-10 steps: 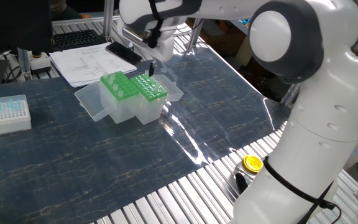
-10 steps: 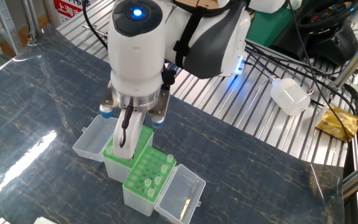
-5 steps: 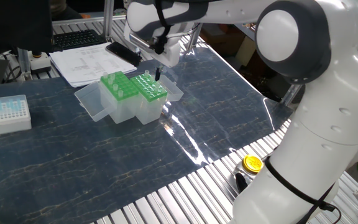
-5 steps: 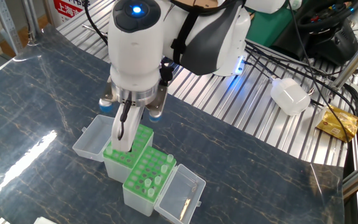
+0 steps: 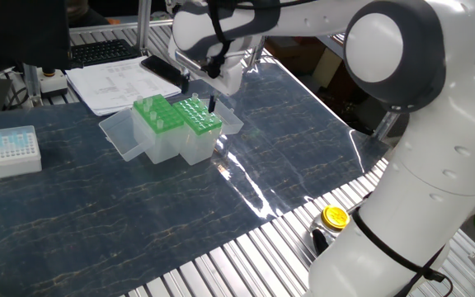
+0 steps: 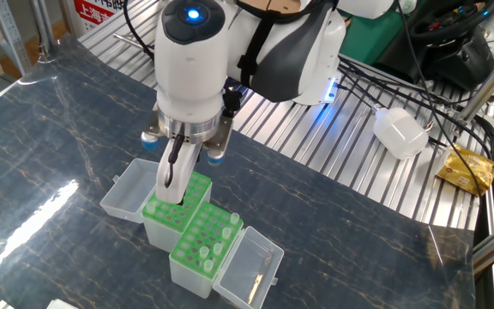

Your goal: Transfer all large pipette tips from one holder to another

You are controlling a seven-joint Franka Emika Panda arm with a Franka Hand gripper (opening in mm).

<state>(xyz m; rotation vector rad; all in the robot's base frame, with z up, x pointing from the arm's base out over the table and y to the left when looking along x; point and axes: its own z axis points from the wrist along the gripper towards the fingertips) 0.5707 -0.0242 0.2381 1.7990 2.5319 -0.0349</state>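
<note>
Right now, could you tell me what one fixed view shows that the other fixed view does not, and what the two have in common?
Only one fixed view shows the small white box at the table's left, the papers, a keyboard behind them, and a yellow cap by the robot's base.

Only the other fixed view shows the white jug, the black cables, a gold pouch and a red sign.

Both show the two green racks side by side, their clear lids open, and the gripper above them.
</note>
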